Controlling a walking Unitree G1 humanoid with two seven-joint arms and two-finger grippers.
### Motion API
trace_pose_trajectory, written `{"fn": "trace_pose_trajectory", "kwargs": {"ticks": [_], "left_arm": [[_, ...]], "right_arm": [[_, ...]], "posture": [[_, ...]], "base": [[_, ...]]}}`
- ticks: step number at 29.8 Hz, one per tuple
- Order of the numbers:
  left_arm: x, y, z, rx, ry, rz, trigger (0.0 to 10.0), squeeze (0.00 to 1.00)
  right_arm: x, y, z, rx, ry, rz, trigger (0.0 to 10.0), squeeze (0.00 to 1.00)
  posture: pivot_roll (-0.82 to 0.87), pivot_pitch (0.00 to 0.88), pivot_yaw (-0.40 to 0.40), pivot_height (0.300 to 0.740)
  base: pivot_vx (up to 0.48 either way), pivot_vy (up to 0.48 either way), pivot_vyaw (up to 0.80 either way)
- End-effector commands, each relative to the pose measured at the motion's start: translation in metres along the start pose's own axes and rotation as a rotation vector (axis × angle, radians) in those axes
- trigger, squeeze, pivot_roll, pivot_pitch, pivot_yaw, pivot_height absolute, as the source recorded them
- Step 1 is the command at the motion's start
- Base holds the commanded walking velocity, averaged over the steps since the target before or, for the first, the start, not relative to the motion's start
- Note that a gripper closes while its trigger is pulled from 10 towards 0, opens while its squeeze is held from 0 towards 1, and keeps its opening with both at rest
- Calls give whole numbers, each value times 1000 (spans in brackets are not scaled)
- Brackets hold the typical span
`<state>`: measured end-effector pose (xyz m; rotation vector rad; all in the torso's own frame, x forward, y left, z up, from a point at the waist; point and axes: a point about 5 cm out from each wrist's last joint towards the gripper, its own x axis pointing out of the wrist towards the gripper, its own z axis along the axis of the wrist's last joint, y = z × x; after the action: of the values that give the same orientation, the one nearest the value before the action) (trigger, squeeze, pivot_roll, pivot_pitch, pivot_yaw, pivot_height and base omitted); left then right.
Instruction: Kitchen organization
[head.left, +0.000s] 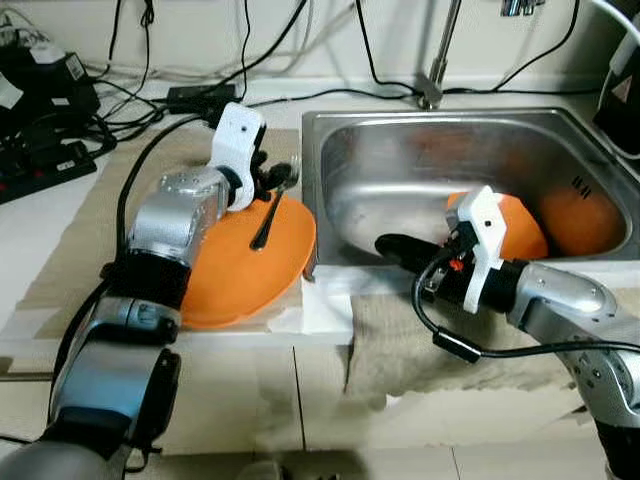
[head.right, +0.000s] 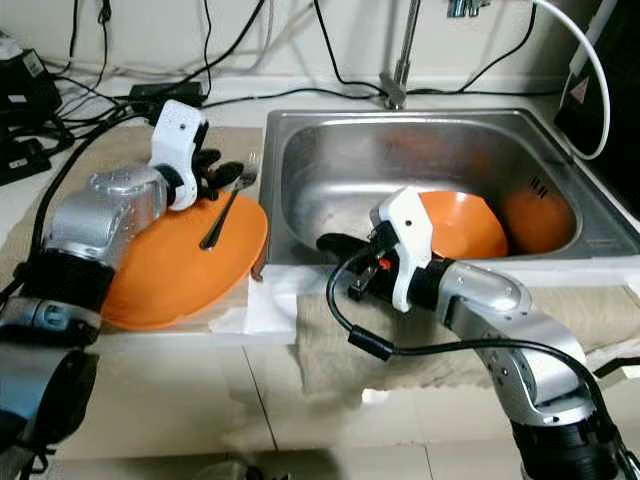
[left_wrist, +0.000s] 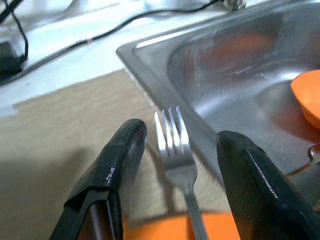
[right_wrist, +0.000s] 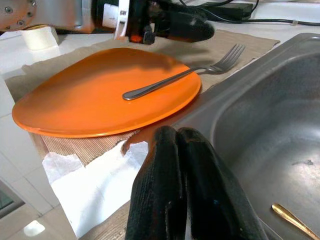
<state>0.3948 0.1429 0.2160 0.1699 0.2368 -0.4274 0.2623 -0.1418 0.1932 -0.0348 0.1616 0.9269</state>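
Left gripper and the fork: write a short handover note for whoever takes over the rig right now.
Left gripper: open, black fingers either side of the silver metal fork, not clamped.
Fork lies across the flat orange plate on the counter mat, tines past the plate's rim toward the steel sink.
Right gripper: shut, empty, at the sink's front edge.
Orange bowl sits in the sink.
Left: sort out the fork, plate and bowl.

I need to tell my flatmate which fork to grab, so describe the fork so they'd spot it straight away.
Start at the stainless steel sink; just to its left a flat orange plate sits on a beige mat. The silver metal fork lies across that plate, tines overhanging the rim between the left gripper's open black fingers.
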Motion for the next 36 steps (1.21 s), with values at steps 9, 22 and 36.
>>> {"fn": "trace_pose_trajectory", "kwargs": {"ticks": [9, 22, 36], "left_arm": [[15, -5, 1, 58, 62, -27, 10000, 675], [22, 0, -2, 35, 116, -2, 10000, 0], [24, 2, -7, -69, 137, 47, 10000, 0]], "right_arm": [[-1, 5, 4, -15, -15, -4, 10000, 0], [-4, 17, 3, -1, -17, -6, 10000, 0], [-9, 20, 3, 7, -11, -21, 10000, 0]], "posture": [[-34, 37, 76, 740], [-55, 79, 110, 740], [-72, 75, 105, 740]], "base": [[0, 0, 0], [0, 0, 0], [0, 0, 0]]}}
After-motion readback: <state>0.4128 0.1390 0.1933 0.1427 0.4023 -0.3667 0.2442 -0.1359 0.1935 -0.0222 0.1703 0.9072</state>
